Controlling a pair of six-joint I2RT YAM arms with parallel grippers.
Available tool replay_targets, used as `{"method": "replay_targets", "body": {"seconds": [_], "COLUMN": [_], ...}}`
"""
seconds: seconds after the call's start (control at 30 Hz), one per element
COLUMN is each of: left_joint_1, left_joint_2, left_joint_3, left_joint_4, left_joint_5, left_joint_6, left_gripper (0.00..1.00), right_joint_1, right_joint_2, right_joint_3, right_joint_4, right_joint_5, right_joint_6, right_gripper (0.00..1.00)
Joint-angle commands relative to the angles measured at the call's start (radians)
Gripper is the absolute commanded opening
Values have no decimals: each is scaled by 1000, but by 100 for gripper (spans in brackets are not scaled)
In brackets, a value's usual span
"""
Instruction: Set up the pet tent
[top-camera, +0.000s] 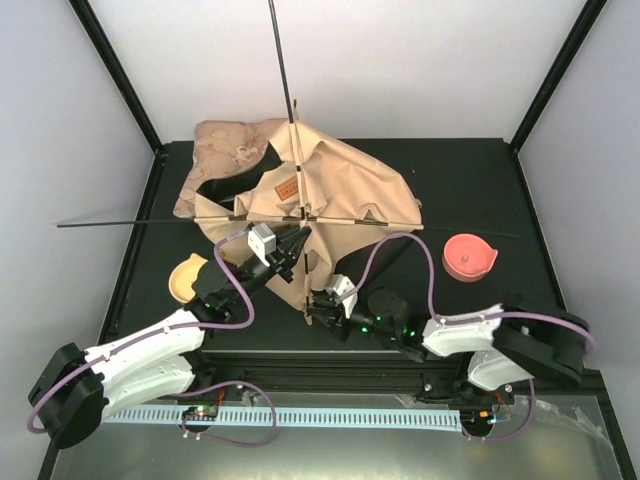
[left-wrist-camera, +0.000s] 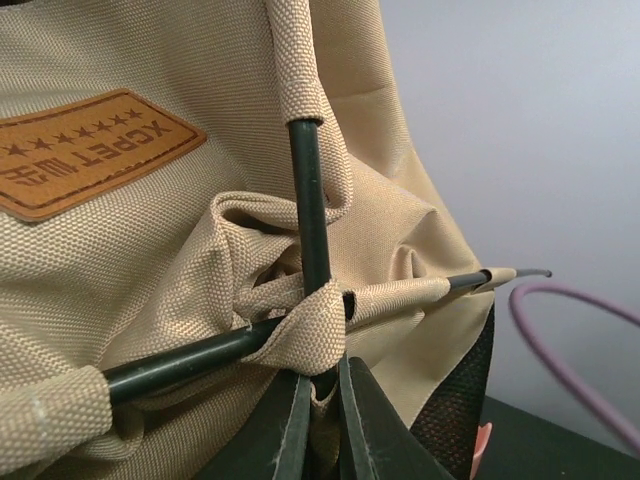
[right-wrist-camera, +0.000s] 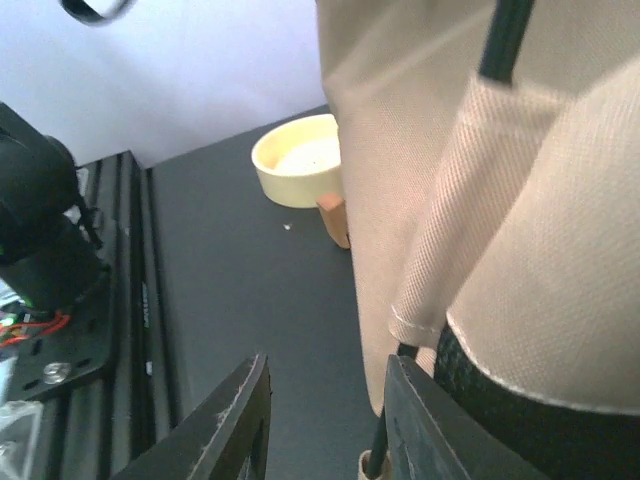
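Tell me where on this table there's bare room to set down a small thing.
The widest bare patch of table is back right, between the pet tent, the pink bowl and the right edge. A narrower strip runs along the left edge by the yellow bowl. Front centre is crowded: left gripper and right gripper meet the tent there.

The pet tent (top-camera: 350, 185) I hold is tan weave with black lining, dark poles (left-wrist-camera: 308, 200) and an orange-brown label (left-wrist-camera: 85, 150). Behind it, toward the black table's (top-camera: 480, 180) far-left corner, lies a beige floral cushion (top-camera: 225, 150). The left bowl (top-camera: 184, 277) is pale yellow and the right bowl (top-camera: 469, 257) coral pink.
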Motion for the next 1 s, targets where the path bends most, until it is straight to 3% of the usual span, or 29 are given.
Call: {"method": "replay_targets", "body": {"seconds": [0.0, 0.23, 0.27, 0.43, 0.57, 0.63, 0.97], "left_joint_1": [-20, -34, -36, -46, -56, -64, -103], "left_joint_2": [-10, -20, -22, -16, -12, -12, -8], "left_joint_3": [-32, -39, -38, -20, -12, -10, 1], "left_joint_4": [-88, -95, -95, -99, -100, -100, -113], "left_joint_5": [-6, -21, -22, -32, -40, -43, -72], "left_joint_6": [65, 70, 71, 75, 74, 74, 86], "left_gripper": [2, 2, 2, 2, 2, 2, 2], "right_joint_1": [-3, -3, -5, -16, -132, -158, -195], "right_joint_2": [-168, -448, -472, -503, -446, -396, -51], "right_joint_3": [37, 211, 255, 534, 844, 1000, 1734], "right_joint_4": [-308, -696, -757, -1055, -1254, -1344, -1692], "right_joint_5": [-61, 43, 77, 83, -87, -101, 69], "right_joint_6": [-29, 9, 46, 32, 81, 97, 20], "right_gripper": [36, 39, 44, 51, 58, 59, 72]}}
